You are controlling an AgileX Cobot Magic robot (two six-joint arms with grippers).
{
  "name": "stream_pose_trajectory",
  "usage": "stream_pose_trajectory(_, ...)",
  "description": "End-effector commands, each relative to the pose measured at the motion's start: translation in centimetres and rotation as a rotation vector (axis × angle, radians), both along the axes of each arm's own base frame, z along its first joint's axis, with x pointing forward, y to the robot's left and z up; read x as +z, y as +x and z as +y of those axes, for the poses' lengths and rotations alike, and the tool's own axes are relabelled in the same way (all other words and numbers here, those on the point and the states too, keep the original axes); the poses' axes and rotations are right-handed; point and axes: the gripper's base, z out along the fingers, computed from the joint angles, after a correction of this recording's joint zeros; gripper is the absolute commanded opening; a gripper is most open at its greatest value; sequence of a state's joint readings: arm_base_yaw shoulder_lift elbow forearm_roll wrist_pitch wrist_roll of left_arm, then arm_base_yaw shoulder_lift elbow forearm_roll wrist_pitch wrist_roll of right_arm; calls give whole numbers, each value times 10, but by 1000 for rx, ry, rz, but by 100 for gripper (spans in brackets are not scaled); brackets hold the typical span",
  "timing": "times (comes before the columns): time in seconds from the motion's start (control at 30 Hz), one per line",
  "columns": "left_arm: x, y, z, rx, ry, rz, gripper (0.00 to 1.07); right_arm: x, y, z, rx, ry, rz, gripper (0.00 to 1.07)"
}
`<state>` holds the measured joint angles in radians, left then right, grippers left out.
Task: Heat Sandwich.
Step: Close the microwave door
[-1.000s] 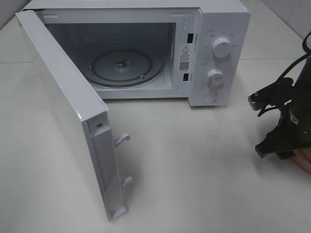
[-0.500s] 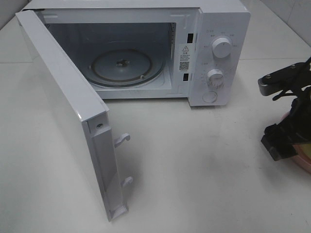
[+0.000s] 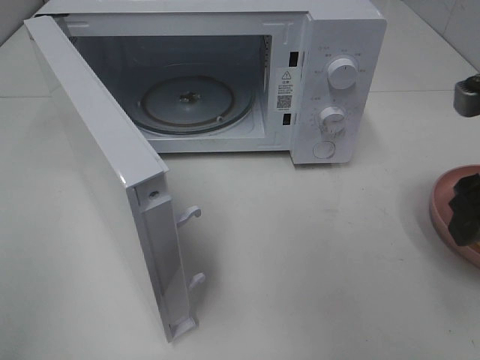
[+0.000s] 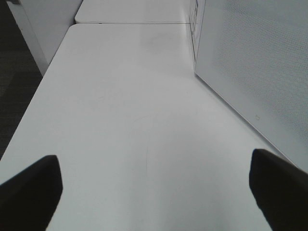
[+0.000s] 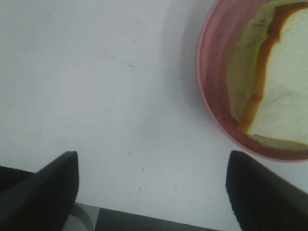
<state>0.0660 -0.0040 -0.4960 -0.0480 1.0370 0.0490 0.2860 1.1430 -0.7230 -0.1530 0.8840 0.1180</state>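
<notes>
Round pink plate [image 5: 208, 72], soft white-bread sandwich [image 5: 284, 91], boxy white microwave [image 3: 341, 37]

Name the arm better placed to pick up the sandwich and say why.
Probably right. Its open gripper hangs beside the pink plate holding the sandwich. The left gripper, also open, faces bare table behind the microwave door.

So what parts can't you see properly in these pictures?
- The sandwich: right wrist view, cut off by the picture edge; not visible in the high view.
- The pink plate: high view, cut by the edge and partly behind the right gripper.
- The microwave dial labels: too small to read.
- The left gripper: only two dark fingertips show.
</notes>
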Motion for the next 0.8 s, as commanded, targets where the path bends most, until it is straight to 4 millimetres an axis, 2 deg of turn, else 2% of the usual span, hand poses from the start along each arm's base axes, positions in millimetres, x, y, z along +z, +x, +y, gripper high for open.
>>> stream_pose_trajectory(0.03,0,-3,-1,-1,-3,-31,101,15,-17,-5,-2,15,-26,79)
stream_pose_trajectory(0.1,0,-3,-1,-1,-3,-31,101,18,-20,-6,-4,23,-40,78)
stream_pose_trajectory(0.17,0,-3,-1,-1,-3,-31,101,30,-34,-9,-10,48,-85,77)
stream_pose_trajectory(0.23,0,-3,-1,-1,-3,-31,101,33,-39,-10,-11,53,-103,77)
stream_pose_trajectory(0.27,0,-3,-1,-1,-3,-31,101,40,-49,-13,-12,63,-137,76)
stream_pose_trajectory(0.4,0,-3,-1,-1,-3,-31,101,48,-62,-17,-15,74,-178,76)
stream_pose_trajectory(0.6,0,-3,-1,-1,-3,-31,101,66,-97,-28,-23,123,-336,76)
stream_pose_trajectory(0.7,0,-3,-1,-1,-3,-31,101,70,-107,-31,-23,136,-382,76)
stream_pose_trajectory(0.8,0,-3,-1,-1,-3,-31,101,75,-128,-37,-48,172,-462,76)
